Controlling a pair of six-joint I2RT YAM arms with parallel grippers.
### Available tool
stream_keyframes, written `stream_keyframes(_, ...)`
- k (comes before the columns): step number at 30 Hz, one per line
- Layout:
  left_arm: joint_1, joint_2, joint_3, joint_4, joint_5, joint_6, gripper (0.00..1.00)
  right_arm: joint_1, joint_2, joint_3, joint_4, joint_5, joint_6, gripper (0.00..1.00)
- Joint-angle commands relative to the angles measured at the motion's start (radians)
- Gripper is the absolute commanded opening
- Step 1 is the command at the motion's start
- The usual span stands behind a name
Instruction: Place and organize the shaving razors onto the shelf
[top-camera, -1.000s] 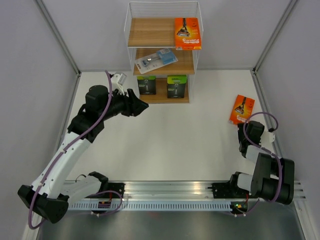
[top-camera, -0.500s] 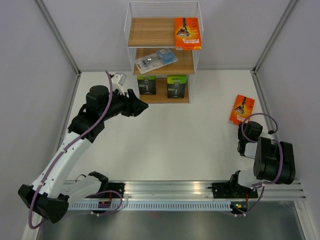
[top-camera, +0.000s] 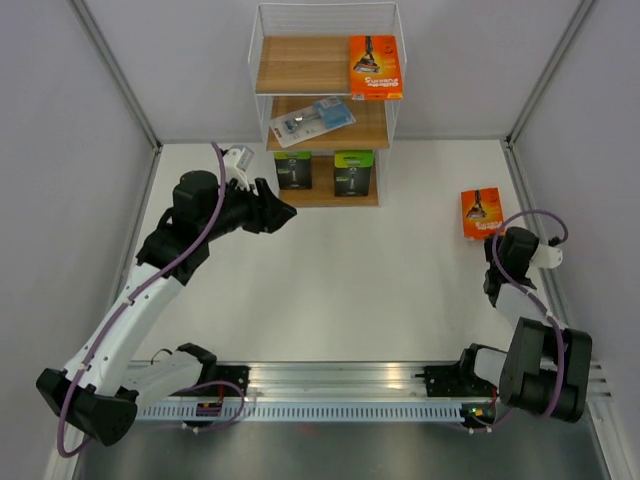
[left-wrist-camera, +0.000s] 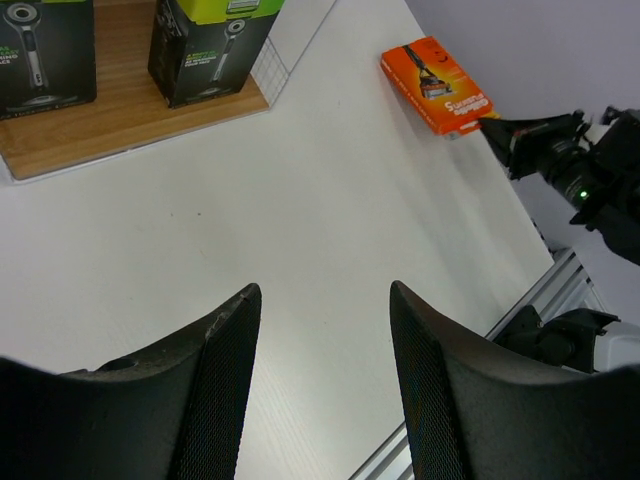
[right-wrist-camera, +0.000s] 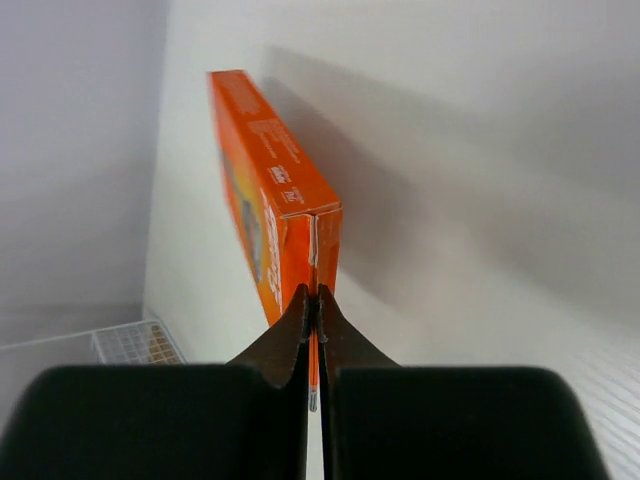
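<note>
We see a flat, bright orange razor pack (top-camera: 480, 212) with a razor printed on its face, tilted, well right of the shelf (top-camera: 300, 65). The right hand (right-wrist-camera: 313, 297) pinches its thin end flap. The left hand (left-wrist-camera: 325, 300) hangs released near the shelf's bottom board.

Orange pack (left-wrist-camera: 437, 85) beyond spread hand (left-wrist-camera: 322, 292)
</note>
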Motion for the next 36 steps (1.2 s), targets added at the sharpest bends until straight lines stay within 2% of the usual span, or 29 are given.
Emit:
stream_keyframes(1,-0.002,0.002,-0.007,-0.005,-0.013,0.025,0.6,-0.003,-0.145,0.159,-0.258,-0.056,-0.238,0.01)
stream_keyframes(11,-0.001,0.025,-0.031,-0.028,0.042,-0.029,0.6,-0.007,-0.161,0.512,-0.606,-0.527,-0.512,0.01)
stream_keyframes(15,-0.003,0.027,-0.054,-0.028,0.069,-0.063,0.6,-0.003,-0.102,0.72,-0.863,-0.698,-0.636,0.01)
stream_keyframes(17,-0.001,0.024,-0.056,-0.028,0.075,-0.064,0.6,0.003,-0.055,0.848,-0.986,-0.734,-0.694,0.01)
stream_keyframes(18,-0.002,0.021,-0.056,-0.028,0.075,-0.064,0.61,0.006,-0.043,0.924,-1.1,-0.746,-0.757,0.01)
stream_keyframes(21,-0.001,0.022,-0.054,-0.027,0.085,-0.063,0.6,0.023,0.005,1.015,-1.292,-0.754,-0.851,0.01)
stream_keyframes(24,-0.006,0.028,-0.059,-0.028,0.111,-0.06,0.6,0.065,0.027,1.032,-1.405,-0.742,-0.906,0.01)
stream_keyframes(28,-0.013,0.054,-0.07,-0.028,0.13,-0.055,0.61,0.147,-0.001,1.037,-1.39,-0.775,-0.897,0.01)
stream_keyframes(33,-0.013,0.113,-0.093,-0.028,0.132,-0.135,0.6,0.242,0.04,1.158,-1.414,-0.838,-0.879,0.01)
stream_keyframes(36,-0.015,0.113,-0.12,-0.028,0.061,-0.161,0.61,0.337,0.048,1.21,-1.311,-0.907,-0.779,0.0)
